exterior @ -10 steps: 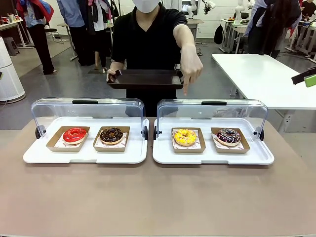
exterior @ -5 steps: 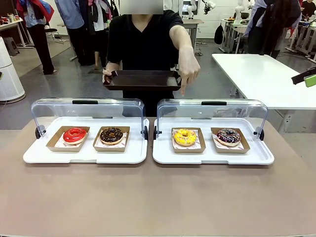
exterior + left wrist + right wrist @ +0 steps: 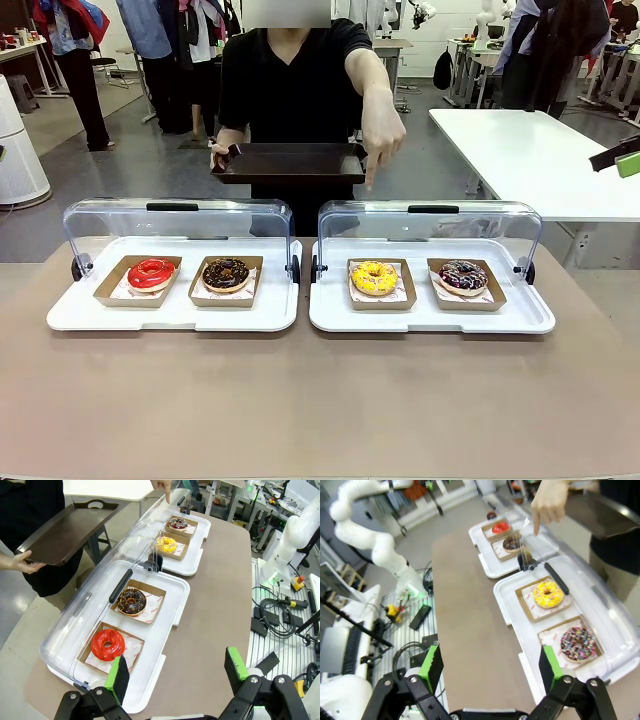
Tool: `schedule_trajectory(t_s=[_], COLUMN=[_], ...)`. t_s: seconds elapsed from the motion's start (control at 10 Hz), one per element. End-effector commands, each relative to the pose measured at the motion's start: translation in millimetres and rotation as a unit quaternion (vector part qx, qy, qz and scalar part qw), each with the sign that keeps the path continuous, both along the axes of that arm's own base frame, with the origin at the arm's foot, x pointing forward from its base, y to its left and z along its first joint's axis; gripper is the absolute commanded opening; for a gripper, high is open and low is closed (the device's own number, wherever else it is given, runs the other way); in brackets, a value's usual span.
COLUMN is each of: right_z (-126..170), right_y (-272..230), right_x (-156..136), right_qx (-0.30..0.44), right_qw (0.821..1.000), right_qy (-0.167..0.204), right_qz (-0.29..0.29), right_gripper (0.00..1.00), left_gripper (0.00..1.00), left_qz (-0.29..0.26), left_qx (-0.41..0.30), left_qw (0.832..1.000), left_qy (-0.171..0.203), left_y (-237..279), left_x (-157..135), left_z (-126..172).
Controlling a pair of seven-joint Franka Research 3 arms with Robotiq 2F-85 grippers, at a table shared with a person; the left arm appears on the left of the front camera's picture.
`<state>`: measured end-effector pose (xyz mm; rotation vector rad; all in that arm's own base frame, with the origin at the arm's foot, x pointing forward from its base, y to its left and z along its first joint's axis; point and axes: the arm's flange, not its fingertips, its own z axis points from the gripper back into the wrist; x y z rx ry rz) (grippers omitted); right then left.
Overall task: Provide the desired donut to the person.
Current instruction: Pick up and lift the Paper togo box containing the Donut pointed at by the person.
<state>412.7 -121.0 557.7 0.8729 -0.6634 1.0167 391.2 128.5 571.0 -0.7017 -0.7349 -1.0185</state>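
The person [image 3: 290, 90] is observed standing at the far side of the table [image 3: 320, 400]. A dark tray [image 3: 290, 162] is held level by the holding hand [image 3: 222, 152]. The pointing hand [image 3: 385, 130] is extended, its index finger aimed down above the right case [image 3: 430, 318], on the yellow donut's [image 3: 374, 277] side. That donut is seated in a brown paper boat in the left half of the right case, with a sprinkled donut [image 3: 462, 275] beside it. A red donut [image 3: 152, 272] and a chocolate donut [image 3: 226, 273] are lodged in the left case [image 3: 170, 318]. Both clear lids are rolled back. The left gripper [image 3: 177, 672] is found spread wide and empty, near the left case's outer end. The right gripper [image 3: 490, 666] is likewise spread wide and empty, clear of all donuts.
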Motion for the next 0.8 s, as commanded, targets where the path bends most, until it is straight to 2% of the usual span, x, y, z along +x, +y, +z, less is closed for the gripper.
schedule_trajectory(t_s=[0.0, 0.1, 0.3, 0.5, 0.7], right_z=[10.2, 11.4, 1.7, -27.1, -69.3], right_y=[52.7, 91.5, 176.3, 240.4, 280.7], right_x=[6.3, 9.6, 11.6, 14.7, 26.2], right_qx=[-0.086, -0.139, -0.249, -0.328, -0.394], right_qw=[0.994, 0.985, 0.953, 0.922, 0.895], right_qy=[-0.028, -0.038, -0.055, -0.071, -0.077], right_qz=[0.065, 0.095, 0.163, 0.194, 0.193], right_gripper=[1.0, 1.0, 1.0, 1.0, 1.0], left_gripper=[1.0, 1.0, 1.0, 1.0, 1.0], left_qz=[-0.002, -0.002, -0.002, -0.002, -0.002], left_qx=[-0.002, -0.002, -0.002, -0.002, -0.002], left_qw=[1.0, 1.0, 1.0, 1.0, 1.0], left_qy=[-0.002, -0.002, -0.002, -0.002, -0.002], left_y=[0.1, 0.1, 0.1, 0.1, 0.1], left_x=[0.0, 0.0, 0.0, 0.0, 0.0], left_z=[1.1, 1.1, 1.1, 1.1, 1.1])
